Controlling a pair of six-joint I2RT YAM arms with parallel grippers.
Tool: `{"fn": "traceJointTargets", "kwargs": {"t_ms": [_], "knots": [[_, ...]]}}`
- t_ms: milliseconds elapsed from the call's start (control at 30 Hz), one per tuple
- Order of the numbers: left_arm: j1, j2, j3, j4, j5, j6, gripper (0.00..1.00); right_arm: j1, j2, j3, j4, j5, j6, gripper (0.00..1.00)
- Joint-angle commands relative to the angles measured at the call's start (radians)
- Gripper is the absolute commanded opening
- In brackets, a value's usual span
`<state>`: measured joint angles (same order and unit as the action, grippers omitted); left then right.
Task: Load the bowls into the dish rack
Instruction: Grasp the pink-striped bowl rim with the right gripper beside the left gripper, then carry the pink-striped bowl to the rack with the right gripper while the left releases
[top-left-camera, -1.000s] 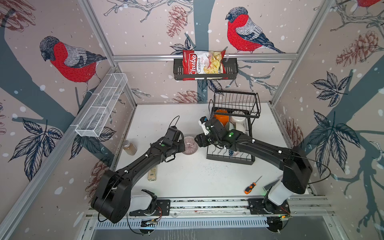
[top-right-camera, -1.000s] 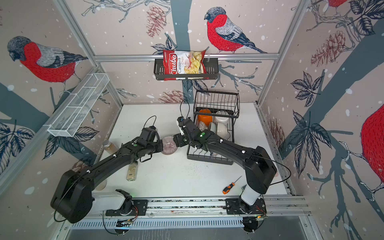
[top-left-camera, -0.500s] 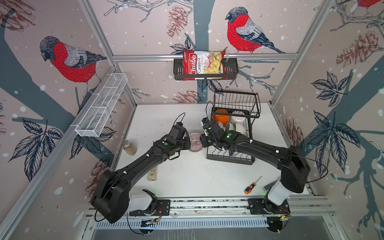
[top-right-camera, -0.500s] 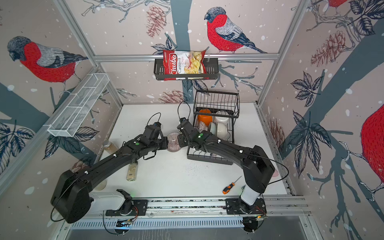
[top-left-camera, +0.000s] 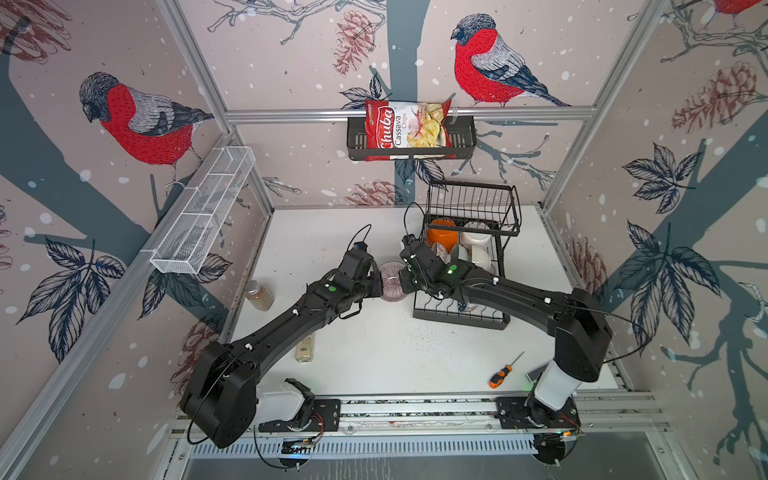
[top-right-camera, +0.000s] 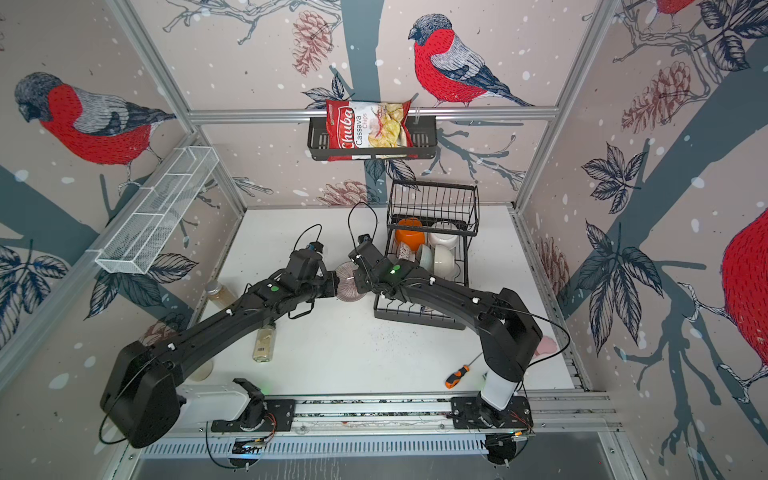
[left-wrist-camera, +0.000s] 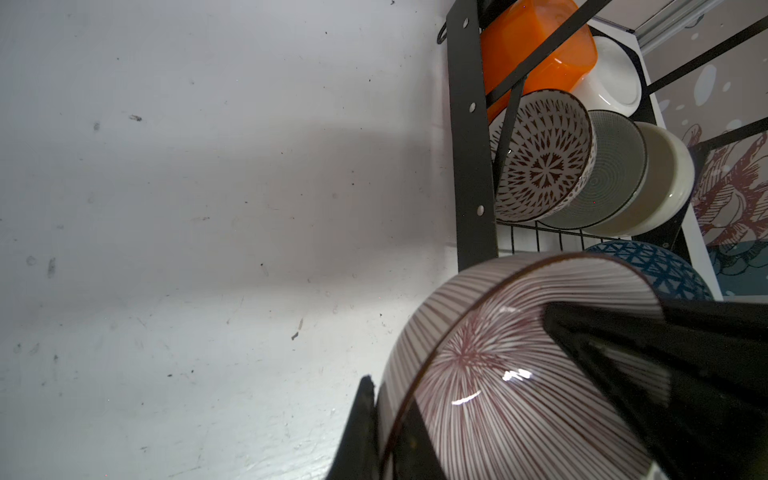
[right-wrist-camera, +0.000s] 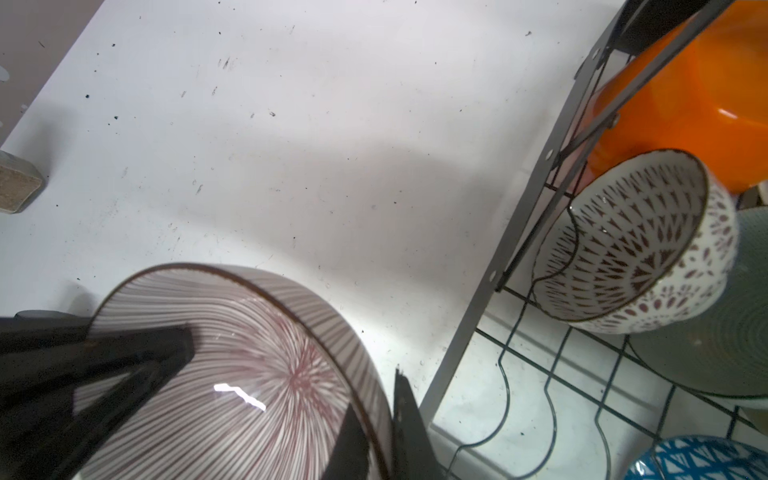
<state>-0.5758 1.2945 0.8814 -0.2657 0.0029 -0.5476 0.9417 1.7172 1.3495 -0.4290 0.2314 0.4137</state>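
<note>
A bowl with thin dark-red radial stripes (top-left-camera: 390, 280) (top-right-camera: 347, 281) hangs above the table just left of the dish rack (top-left-camera: 461, 318) (top-right-camera: 415, 319). My left gripper (top-left-camera: 380, 283) (left-wrist-camera: 388, 415) is shut on one side of its rim. My right gripper (top-left-camera: 402, 279) (right-wrist-camera: 378, 415) is shut on the opposite side, one finger inside the striped bowl (right-wrist-camera: 232, 353) and one outside. In the rack stand an orange bowl (top-left-camera: 441, 237), a white bowl (top-left-camera: 473, 237), a brown-patterned bowl (left-wrist-camera: 540, 166), a pale green bowl (left-wrist-camera: 615, 174), a cream bowl (left-wrist-camera: 665, 183) and a blue-patterned bowl (right-wrist-camera: 698, 457).
A spice jar (top-left-camera: 258, 295) stands at the table's left edge and a small bottle (top-left-camera: 305, 347) lies under the left arm. An orange-handled screwdriver (top-left-camera: 503, 372) lies at the front right. A black basket with a chips bag (top-left-camera: 411, 133) hangs on the back wall, a white mesh tray (top-left-camera: 203, 212) on the left.
My left arm has carried the striped bowl rightwards to the rack's edge. My right gripper has closed on the bowl's rim.
</note>
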Motion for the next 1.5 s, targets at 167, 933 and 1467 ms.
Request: {"fn": "traceJointTargets", "kwargs": {"t_ms": [167, 933, 1467], "knots": [[-0.003, 0.009, -0.005, 0.118, 0.052, -0.011, 0.0, 0.008, -0.002, 0.016, -0.035, 0.094, 0.038, 0.0], [-0.004, 0.01, 0.011, 0.172, 0.074, 0.042, 0.98, 0.002, -0.067, -0.003, -0.147, 0.317, 0.079, 0.0], [0.011, -0.114, -0.087, 0.185, -0.04, 0.058, 0.98, -0.098, -0.221, -0.044, -0.274, 0.399, 0.079, 0.0]]}}
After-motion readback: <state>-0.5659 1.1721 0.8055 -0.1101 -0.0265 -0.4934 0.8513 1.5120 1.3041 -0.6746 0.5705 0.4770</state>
